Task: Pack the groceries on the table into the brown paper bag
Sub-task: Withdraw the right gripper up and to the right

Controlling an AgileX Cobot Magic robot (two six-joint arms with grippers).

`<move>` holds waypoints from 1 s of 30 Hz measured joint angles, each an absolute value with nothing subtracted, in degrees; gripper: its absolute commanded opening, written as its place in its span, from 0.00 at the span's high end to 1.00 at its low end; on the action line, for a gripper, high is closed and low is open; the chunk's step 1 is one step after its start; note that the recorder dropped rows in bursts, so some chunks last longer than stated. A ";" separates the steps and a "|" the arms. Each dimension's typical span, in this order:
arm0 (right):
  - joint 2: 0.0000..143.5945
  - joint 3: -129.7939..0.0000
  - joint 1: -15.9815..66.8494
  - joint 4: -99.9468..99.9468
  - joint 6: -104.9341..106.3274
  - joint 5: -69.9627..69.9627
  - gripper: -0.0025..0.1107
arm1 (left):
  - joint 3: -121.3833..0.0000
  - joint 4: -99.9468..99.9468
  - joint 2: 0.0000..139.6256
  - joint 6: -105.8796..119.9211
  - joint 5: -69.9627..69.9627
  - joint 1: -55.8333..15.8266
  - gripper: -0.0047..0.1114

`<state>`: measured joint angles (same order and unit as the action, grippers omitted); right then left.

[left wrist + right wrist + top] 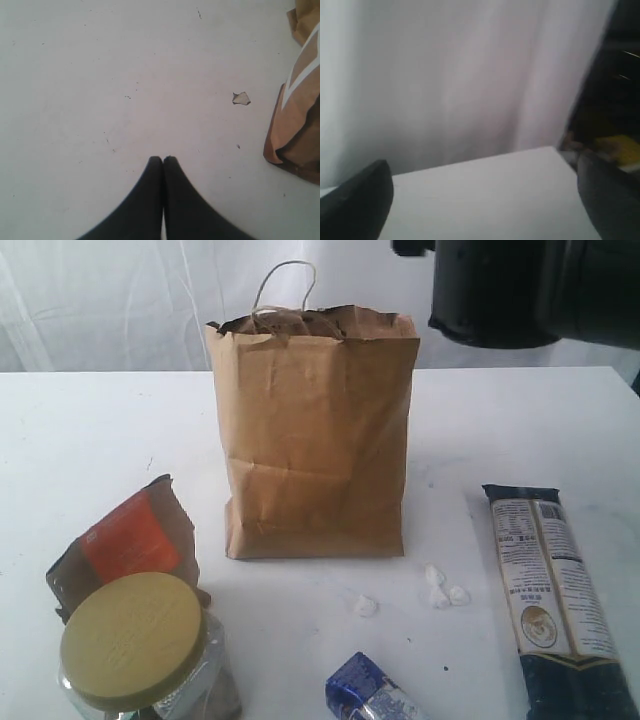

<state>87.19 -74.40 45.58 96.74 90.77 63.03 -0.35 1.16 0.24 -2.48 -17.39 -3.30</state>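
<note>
Tall creased kraft-brown paper bag [315, 440] upright at frame centre on wide white tabletop [80, 440], unsupported; yellow-lidded clear jar [135, 640] lower left, long navy packet [550, 590] lower right, both outside it. Left gripper [163, 159] clenched on nothing; right gripper [484, 165] spread wide, empty. Liable to tip or slide if a heavy item clips the ragged rim or loop handles.

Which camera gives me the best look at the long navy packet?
The exterior view: the long navy packet lies flat right of the brown paper bag, label up, almost whole. Neither wrist view shows it.
</note>
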 measured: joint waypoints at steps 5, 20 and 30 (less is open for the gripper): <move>87.11 -70.94 45.58 99.80 98.59 69.25 0.17 | -0.35 1.16 0.24 -2.48 -17.39 -3.30 0.96; 87.08 -68.84 47.29 100.32 121.22 69.63 0.19 | -0.35 1.16 0.24 -2.48 -17.39 -3.30 0.96; 82.47 -68.72 30.04 96.12 121.22 67.61 0.40 | -0.35 1.16 0.24 -2.48 -17.39 -3.30 0.96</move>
<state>82.47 -68.72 30.04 96.12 121.22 67.61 -0.35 1.16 0.24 -2.48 -17.39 -3.30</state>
